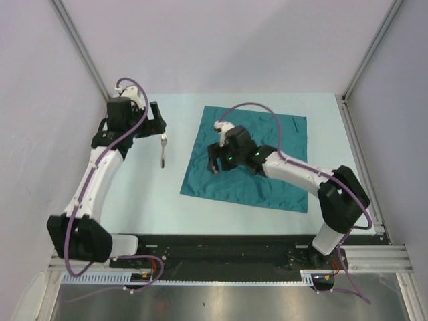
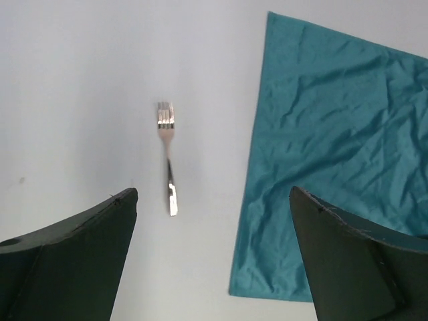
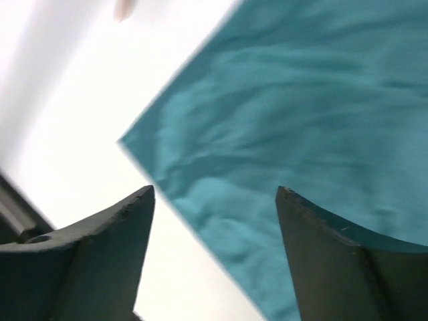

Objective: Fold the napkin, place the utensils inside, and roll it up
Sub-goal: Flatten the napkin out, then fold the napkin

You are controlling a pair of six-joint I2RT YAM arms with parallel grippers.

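The teal napkin [image 1: 251,157] lies spread flat and a little wrinkled on the table, right of centre. It also shows in the left wrist view [image 2: 334,154] and the right wrist view [image 3: 301,134]. The silver fork [image 1: 162,150] lies on the bare table left of the napkin, clear of it; the left wrist view shows the fork [image 2: 167,157] too. My left gripper [image 1: 156,119] is open and empty, hovering just beyond the fork. My right gripper [image 1: 217,160] is open and empty above the napkin's left part, near its left edge.
The pale table [image 1: 140,200] is enclosed by grey walls at the back and both sides. A black rail [image 1: 221,251] and the arm bases run along the near edge.
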